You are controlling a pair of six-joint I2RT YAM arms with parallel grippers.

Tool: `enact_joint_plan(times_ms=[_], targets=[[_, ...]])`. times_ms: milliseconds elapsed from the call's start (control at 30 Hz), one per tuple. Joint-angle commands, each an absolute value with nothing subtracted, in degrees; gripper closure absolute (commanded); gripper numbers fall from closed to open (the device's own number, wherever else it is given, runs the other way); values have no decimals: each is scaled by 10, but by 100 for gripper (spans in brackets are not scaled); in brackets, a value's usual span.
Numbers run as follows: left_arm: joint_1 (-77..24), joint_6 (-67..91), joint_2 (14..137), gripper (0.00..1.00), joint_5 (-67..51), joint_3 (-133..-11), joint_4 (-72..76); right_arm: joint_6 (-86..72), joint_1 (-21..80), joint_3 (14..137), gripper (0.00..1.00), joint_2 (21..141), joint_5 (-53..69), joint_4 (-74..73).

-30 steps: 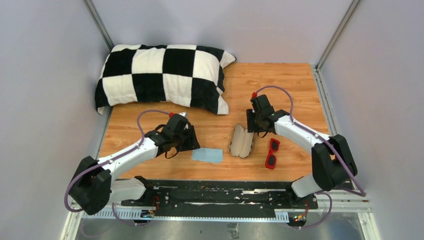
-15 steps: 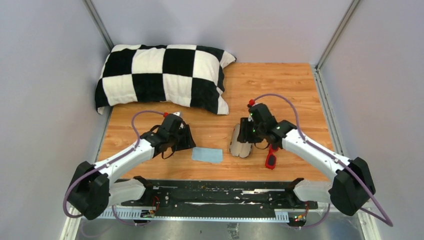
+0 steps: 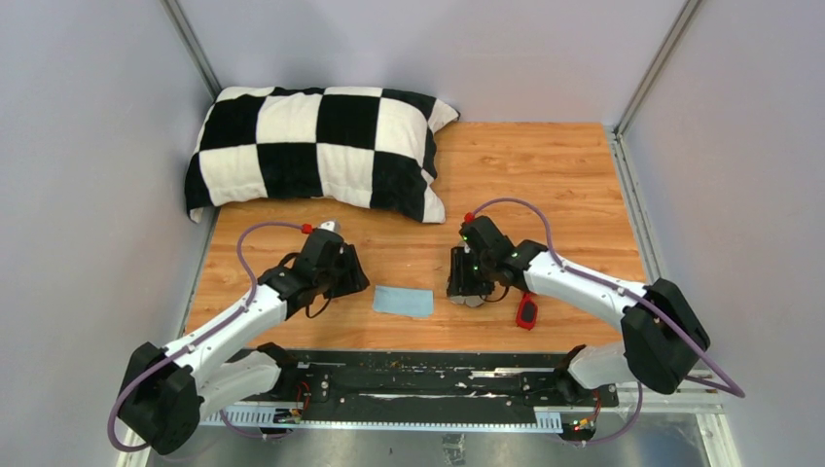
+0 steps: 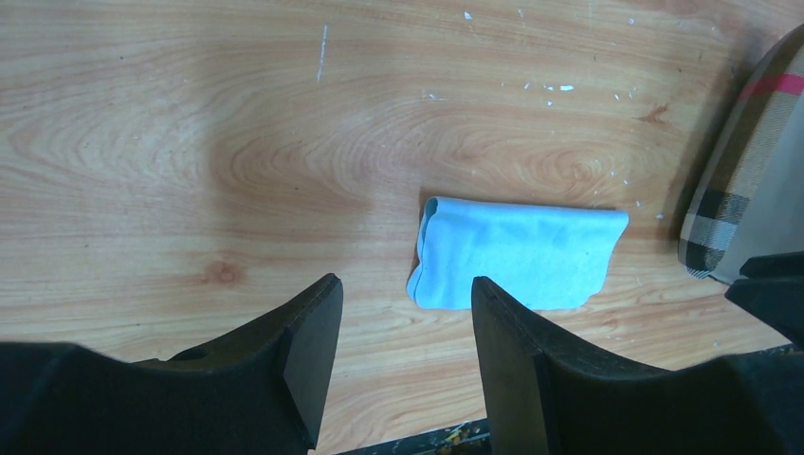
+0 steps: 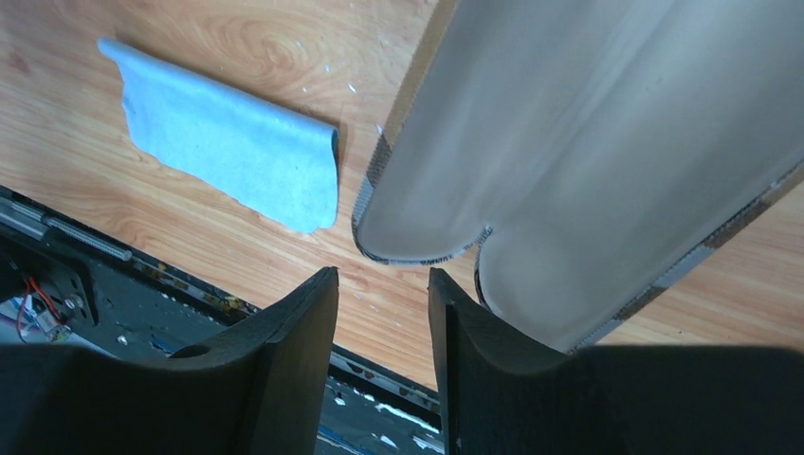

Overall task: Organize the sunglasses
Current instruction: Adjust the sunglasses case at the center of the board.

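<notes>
Looking from above, the sunglasses [image 3: 526, 312] lie on the counter [image 3: 545, 175] just right of the case [image 3: 471, 295], partly covered by the right arm. The right pincer [image 3: 467, 284] hangs over the case and hides most of it. The cloth [image 3: 404, 302] lies flat just left of the case. Further left, the left pincer [image 3: 356, 282] points toward the cloth. A pillow [image 3: 316, 146] sits well behind the case and clear of both arms.

From the left wrist, the left pincer [image 4: 403, 287] is spread and empty. The cloth [image 4: 521, 251] lies ahead of it, and the case's plaid end [image 4: 749, 171] shows at the right edge.

From the right wrist, the case [image 5: 588, 161] lies open with its pale lining up, and the cloth [image 5: 228, 142] is beside it. The right pincer [image 5: 381, 277] is spread with nothing in it, its tips at the case's near rim. Whether the rim already sits between them, I cannot tell.

The likely trouble is at that rim. A squeeze on one shell could fold the case shut or skid it into the cloth. The right forearm crosses low over the sunglasses, so a sideways swing might sweep them toward the counter's near edge. That arm is also what blocks a reach for the sunglasses from the case side.
</notes>
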State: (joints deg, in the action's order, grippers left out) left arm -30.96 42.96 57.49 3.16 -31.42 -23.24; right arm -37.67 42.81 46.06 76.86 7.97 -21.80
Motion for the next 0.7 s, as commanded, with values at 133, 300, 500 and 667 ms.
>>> enact_joint_plan(times_ms=[133,300,500,667], targets=[[-308,435,541,43,53,-307,-250,-393,393,517,73,829,53,-196],[-308,434,529,43,52,-299,-251,-386,378,549,76,882,50,-181],[-308,428,532,43,52,-302,-256,-350,381,568,100,924,107,-148],[-308,426,539,43,48,-302,-253,-253,402,613,100,974,121,-211]])
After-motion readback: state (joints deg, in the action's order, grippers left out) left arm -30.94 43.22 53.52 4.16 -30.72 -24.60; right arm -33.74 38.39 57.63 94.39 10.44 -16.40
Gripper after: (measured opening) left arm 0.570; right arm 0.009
